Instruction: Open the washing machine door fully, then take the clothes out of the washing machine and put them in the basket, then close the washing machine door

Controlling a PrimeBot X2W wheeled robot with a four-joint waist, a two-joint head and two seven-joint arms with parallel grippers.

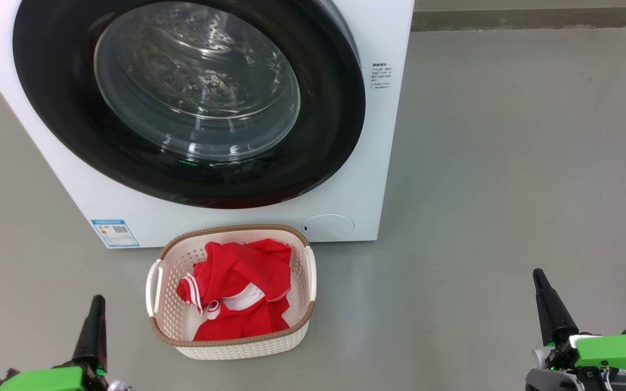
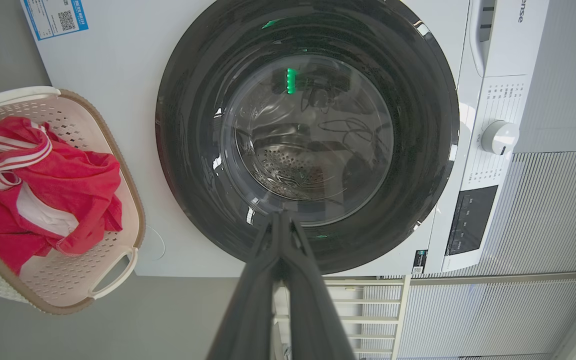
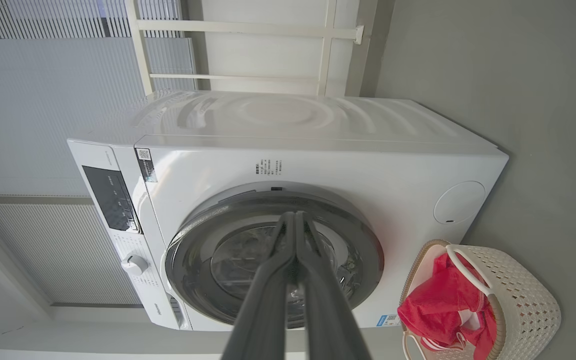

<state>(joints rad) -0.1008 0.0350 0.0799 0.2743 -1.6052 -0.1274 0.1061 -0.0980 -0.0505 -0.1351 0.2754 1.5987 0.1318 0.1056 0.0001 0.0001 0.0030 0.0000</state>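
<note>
On grey floor (image 1: 508,163), basket (image 1: 237,352) with clothes (image 1: 242,271) before washing machine (image 1: 383,136).

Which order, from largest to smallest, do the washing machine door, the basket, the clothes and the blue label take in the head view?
1. washing machine door, largest even with its top cut off by the picture's edge
2. basket
3. clothes, lying inside the basket
4. blue label, clearly smallest

Glossy door (image 1: 193,92), perforated plastic basket (image 1: 237,350), cloth garments (image 1: 237,271).
</note>
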